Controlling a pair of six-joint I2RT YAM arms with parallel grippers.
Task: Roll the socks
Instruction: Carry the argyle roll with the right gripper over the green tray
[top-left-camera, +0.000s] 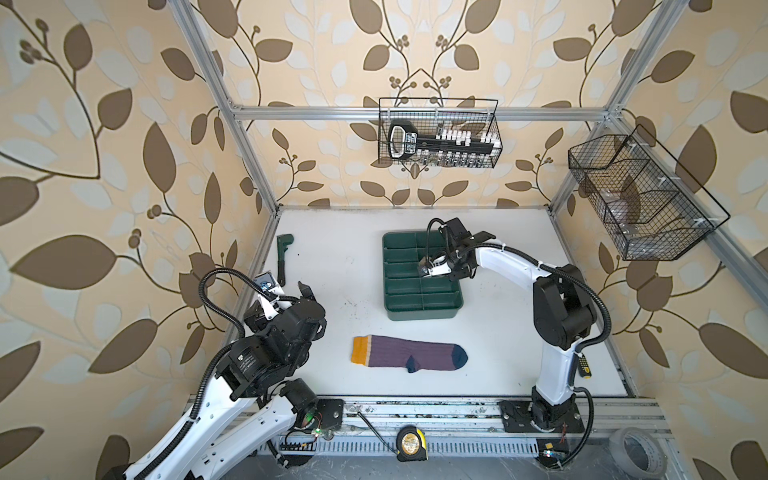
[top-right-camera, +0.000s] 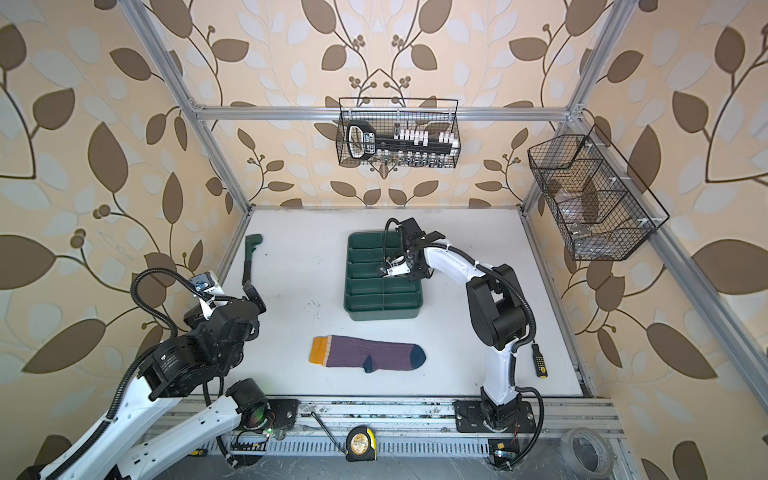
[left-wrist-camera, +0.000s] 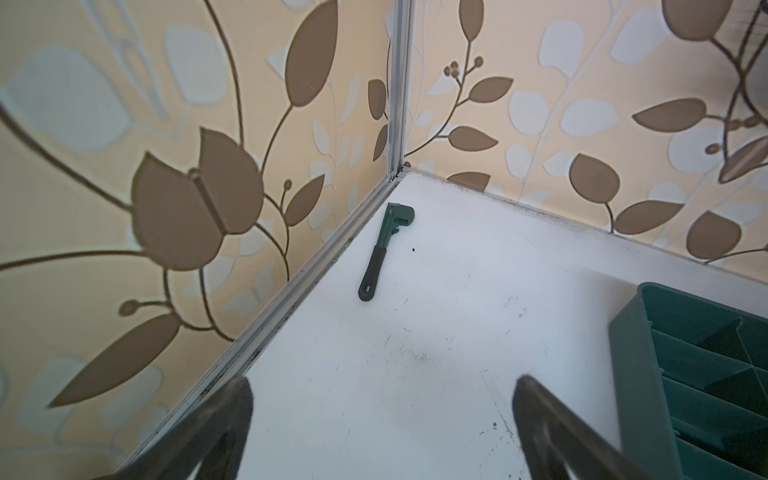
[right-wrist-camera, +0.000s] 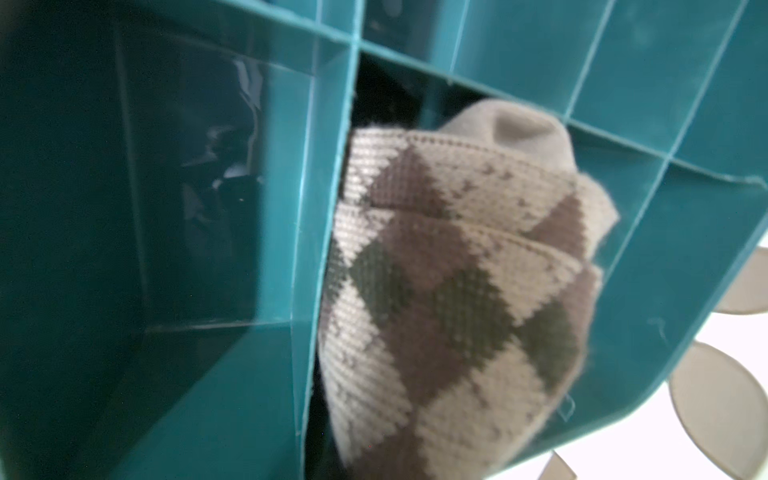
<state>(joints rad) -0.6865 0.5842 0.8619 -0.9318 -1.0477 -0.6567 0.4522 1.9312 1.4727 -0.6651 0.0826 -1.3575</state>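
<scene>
1. Left pincer (left-wrist-camera: 382, 386) gapes fully wide and empty, hovering above the tabletop (top-left-camera: 332, 257).
2. Purple sock (top-left-camera: 409, 352) lies flat near the front edge. It looks soft, light and floppy, probably best pinched at its yellow cuff.
3. Green tray (top-left-camera: 422, 315) holds the bundled beige diamond sock (right-wrist-camera: 436, 291) in one compartment.
4. Right pincer (top-left-camera: 424, 271), nearly closed, reaches into that compartment; whether it grips the sock is unclear.

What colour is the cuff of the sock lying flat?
Mustard yellow; the cuff shows best in a top view.
</scene>
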